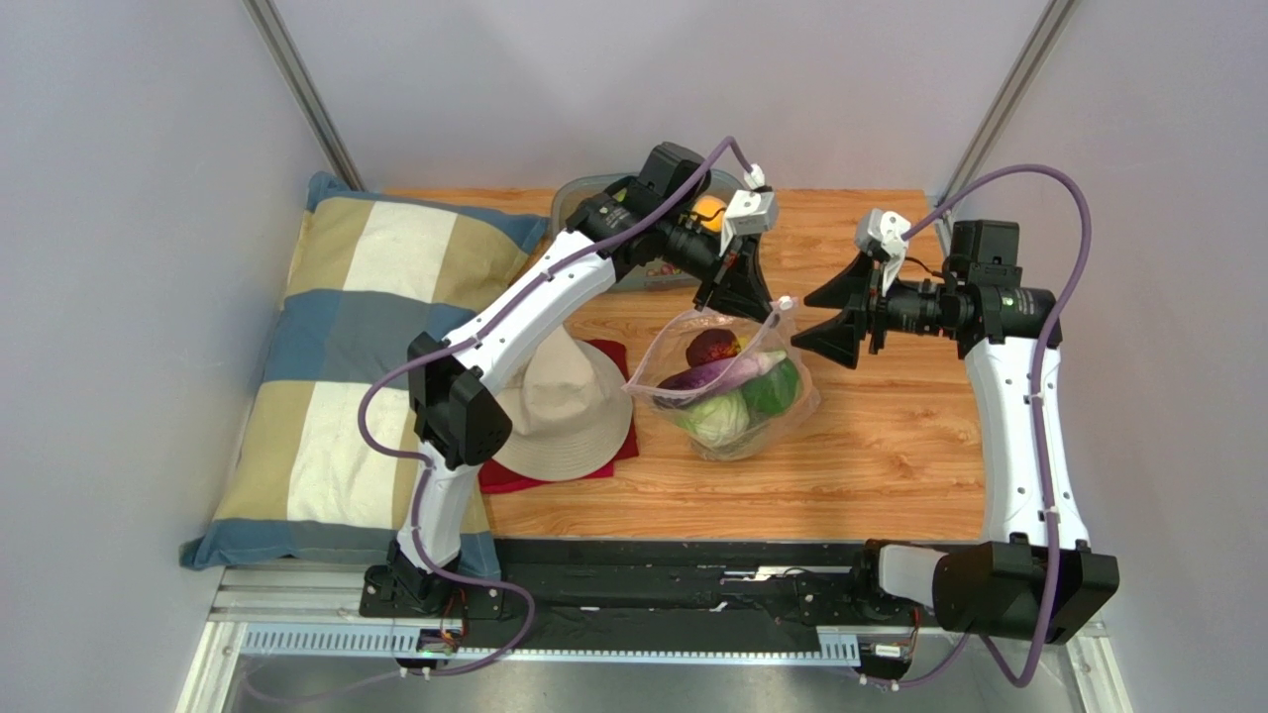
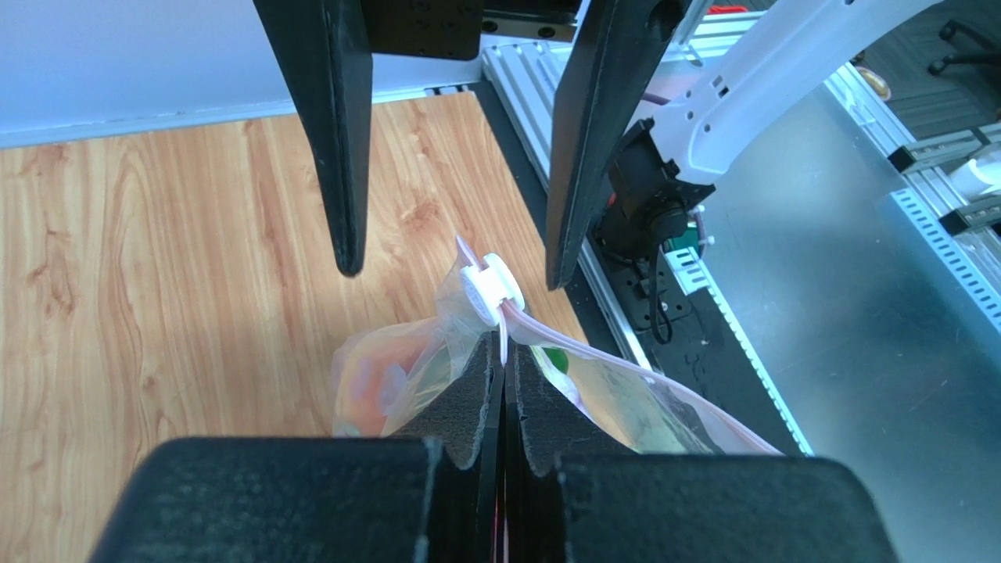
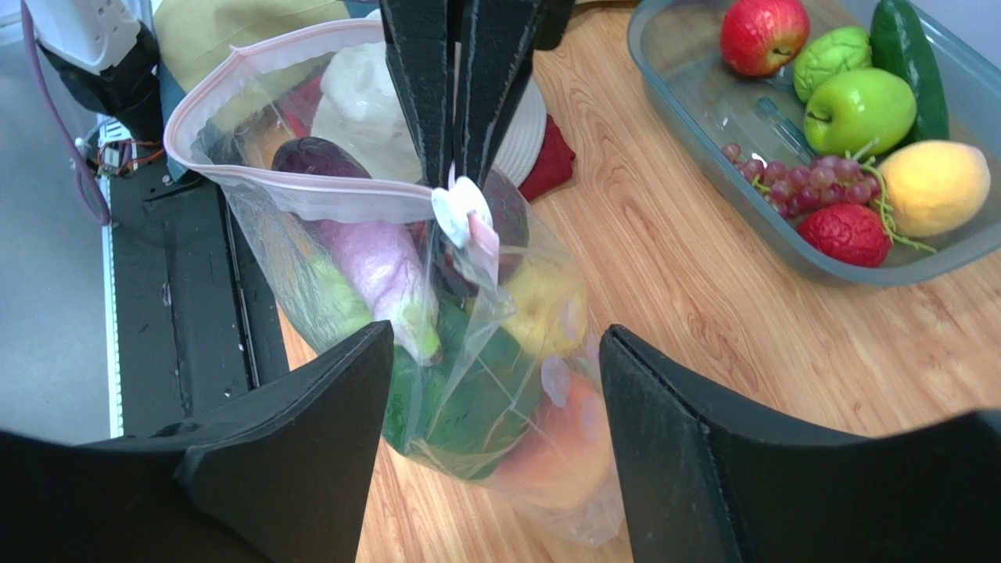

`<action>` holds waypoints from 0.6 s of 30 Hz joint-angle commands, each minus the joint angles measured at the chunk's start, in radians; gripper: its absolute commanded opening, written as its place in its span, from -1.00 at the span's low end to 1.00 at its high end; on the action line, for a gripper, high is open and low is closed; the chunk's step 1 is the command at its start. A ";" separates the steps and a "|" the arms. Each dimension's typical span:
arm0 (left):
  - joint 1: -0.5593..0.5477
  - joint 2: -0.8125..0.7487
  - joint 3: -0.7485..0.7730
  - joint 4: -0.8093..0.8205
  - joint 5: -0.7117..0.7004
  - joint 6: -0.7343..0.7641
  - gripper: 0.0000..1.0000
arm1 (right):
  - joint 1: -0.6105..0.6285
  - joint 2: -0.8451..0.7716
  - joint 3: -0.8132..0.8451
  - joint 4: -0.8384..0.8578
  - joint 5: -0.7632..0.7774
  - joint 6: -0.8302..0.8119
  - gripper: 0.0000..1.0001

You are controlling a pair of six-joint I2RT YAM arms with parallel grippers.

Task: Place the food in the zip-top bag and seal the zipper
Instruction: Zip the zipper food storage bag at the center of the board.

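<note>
The clear zip-top bag (image 1: 725,383) stands on the wooden table with food in it: a purple eggplant (image 3: 378,268), a green melon (image 3: 470,393), a yellow pear (image 3: 543,311) and a peach (image 3: 566,452). My left gripper (image 1: 740,294) is shut on the pink zipper strip (image 2: 611,358) at the bag's far corner, just behind the white slider (image 2: 491,287). The bag's mouth (image 3: 273,188) gapes open on the other side of the slider (image 3: 462,211). My right gripper (image 1: 813,321) is open and empty, its fingers (image 3: 308,446) either side of the bag's corner, not touching it.
A grey bowl (image 3: 705,153) behind the bag holds a red apple (image 3: 764,33), a green apple (image 3: 858,112), a cucumber (image 3: 911,47), grapes (image 3: 811,176) and a yellow fruit (image 3: 934,188). A beige hat (image 1: 558,401) lies on a red cloth (image 1: 625,443); a checked pillow (image 1: 357,357) lies at the left.
</note>
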 commanded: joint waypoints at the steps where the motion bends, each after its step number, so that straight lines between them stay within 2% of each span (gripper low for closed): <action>1: -0.018 -0.004 0.039 0.046 0.076 0.048 -1.00 | 0.025 0.003 0.029 -0.001 -0.042 -0.071 0.27; 10: -0.027 -0.005 0.029 0.046 0.074 0.049 -0.98 | 0.091 -0.018 0.030 -0.089 -0.022 -0.193 -0.25; 12: -0.027 -0.013 0.013 0.046 0.067 0.060 -0.97 | 0.092 -0.017 0.035 -0.106 -0.018 -0.222 -0.50; 15: -0.027 -0.033 -0.014 0.043 0.038 0.077 -0.86 | 0.094 -0.017 0.039 -0.147 -0.007 -0.270 -0.90; 16: -0.025 -0.036 -0.019 0.039 0.030 0.080 -0.72 | 0.094 -0.017 0.039 -0.153 -0.001 -0.273 -1.00; 18: -0.022 -0.045 -0.022 0.017 0.009 0.095 -0.58 | 0.094 -0.029 0.035 -0.156 0.014 -0.285 -1.00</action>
